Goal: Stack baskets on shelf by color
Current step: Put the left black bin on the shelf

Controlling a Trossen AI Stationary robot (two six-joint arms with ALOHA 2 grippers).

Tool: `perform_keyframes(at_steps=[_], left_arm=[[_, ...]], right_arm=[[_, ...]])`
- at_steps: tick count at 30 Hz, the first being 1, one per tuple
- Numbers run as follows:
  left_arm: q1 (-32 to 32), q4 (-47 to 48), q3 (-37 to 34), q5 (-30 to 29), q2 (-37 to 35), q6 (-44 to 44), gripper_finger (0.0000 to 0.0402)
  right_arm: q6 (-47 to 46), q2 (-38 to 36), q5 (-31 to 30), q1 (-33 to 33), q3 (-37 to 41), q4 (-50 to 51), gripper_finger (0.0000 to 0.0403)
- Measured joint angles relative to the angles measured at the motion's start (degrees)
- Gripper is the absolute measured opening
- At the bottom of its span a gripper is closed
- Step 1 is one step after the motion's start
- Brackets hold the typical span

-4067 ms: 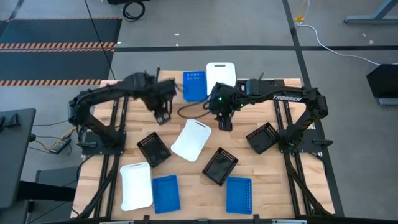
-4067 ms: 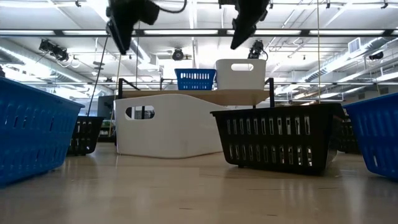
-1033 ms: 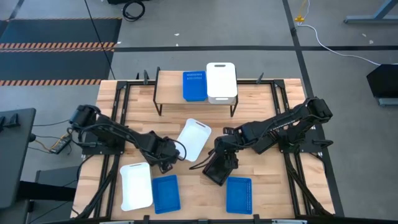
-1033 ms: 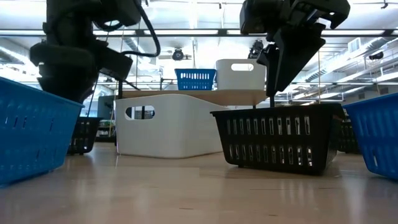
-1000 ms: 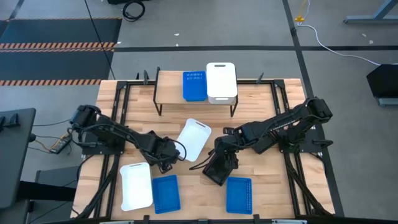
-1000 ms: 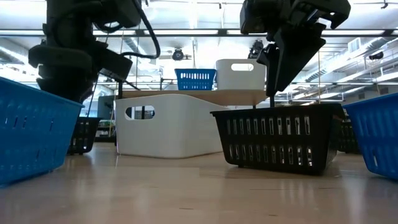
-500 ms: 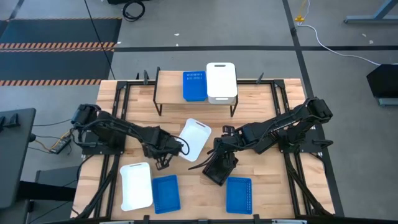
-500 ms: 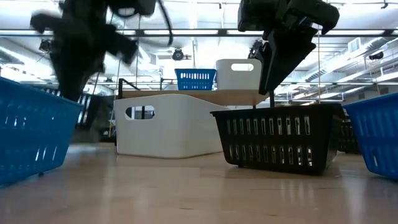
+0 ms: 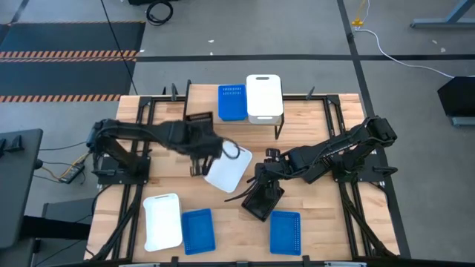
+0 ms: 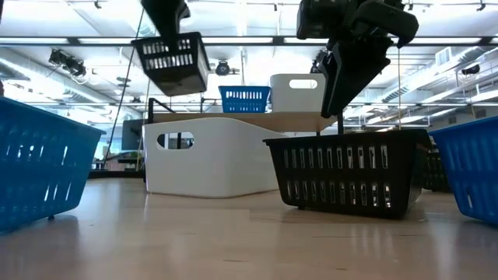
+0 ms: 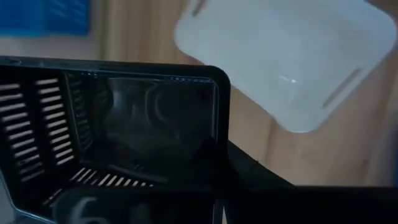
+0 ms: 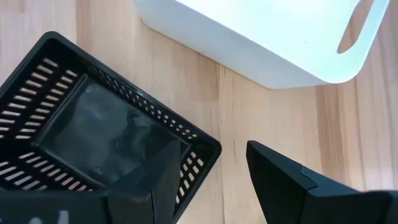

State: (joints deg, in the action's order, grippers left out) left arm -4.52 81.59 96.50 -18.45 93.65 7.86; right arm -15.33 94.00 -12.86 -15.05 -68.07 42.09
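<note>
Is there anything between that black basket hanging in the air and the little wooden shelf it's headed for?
Nothing visible does. The left pincer holds the black basket above the table, and the shelf has bare plank beside the blue basket and white basket.

It was a robotics lab or workshop in a big industrial hall. Two dark arms were bolted to a wooden table point(image 9: 312, 215) on a black metal frame, standing on a grey concrete floor point(image 9: 245, 70). At 10 o'clock from the table lay a black mat edged with hazard stripes point(image 9: 70, 53); loose cables point(image 9: 393, 52) trailed at 1 o'clock. Across the tabletop, the room showed an open ceiling with long strip lights point(image 10: 233, 40), bare ducts and camera mounts point(image 10: 66, 62).
</note>
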Motion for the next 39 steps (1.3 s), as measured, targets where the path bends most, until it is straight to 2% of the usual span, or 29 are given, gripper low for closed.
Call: perform_keyframes(at_steps=[7, 14, 19, 25, 32, 39], left_arm=[[8.6, 2.8, 0.9, 0.1, 0.0, -9.4, 0.0014], [17.2, -2.4, 0.9, 0.5, 0.0, -19.5, 0.0011], [23.0, -5.2, 0.5, 2.8, 0.2, -26.6, 0.002], [29.1, -5.8, 0.4, 8.4, 1.3, -28.5, 0.0008], [30.4, -8.1, 0.4, 8.9, 2.7, -31.0, 0.0041], [29.8, -7.3, 0.4, 9.5, 4.6, -31.4, 0.0022]], right_arm=[[1.7, 0.0, 0.0, 0.0, 0.0, 0.3, 0.0191], [1.8, 0.0, 0.0, 1.0, 0.0, 0.3, 0.0191], [0.7, 0.0, 0.1, 1.0, 0.0, 0.2, 0.0191], [0.3, 0.0, 0.1, 0.9, 0.0, 0.2, 0.0191], [0.2, 0.0, 0.1, 0.8, 0.0, 0.0, 0.0191], [-0.2, 0.0, 0.3, 0.8, -0.1, 0.3, 0.0191]])
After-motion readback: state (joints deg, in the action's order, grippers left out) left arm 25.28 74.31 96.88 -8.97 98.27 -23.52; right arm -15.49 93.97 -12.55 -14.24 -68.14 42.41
